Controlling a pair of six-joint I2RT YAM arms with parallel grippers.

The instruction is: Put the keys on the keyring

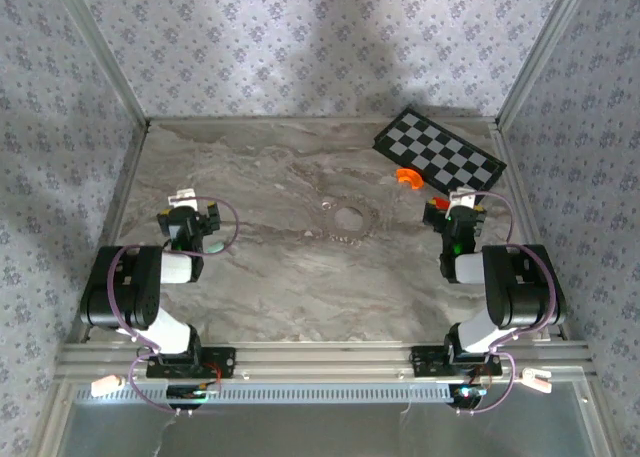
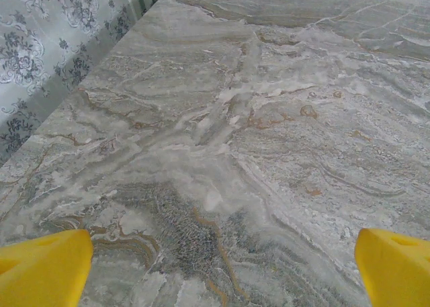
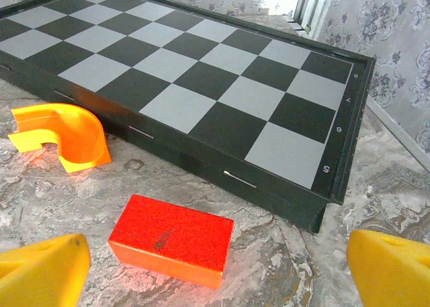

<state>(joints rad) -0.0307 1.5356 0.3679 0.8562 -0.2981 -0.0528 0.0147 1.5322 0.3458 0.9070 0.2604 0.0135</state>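
No keyring can be seen on the marbled table (image 1: 260, 177); your right fingers (image 3: 393, 267) and your left fingers (image 2: 40, 267) are both spread apart.

Bare marble table (image 2: 235, 132) lies open ahead of the left gripper (image 2: 222, 270). Just ahead of the right gripper (image 3: 218, 260), a red block (image 3: 171, 238), an orange curved piece (image 3: 64, 136) and a chessboard (image 3: 201, 72) stand in the way.

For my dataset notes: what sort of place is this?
Probably a laboratory robot test cell: a marble-patterned table boxed in by patterned walls on metal frame posts, with the left arm and right arm bolted to a rail.
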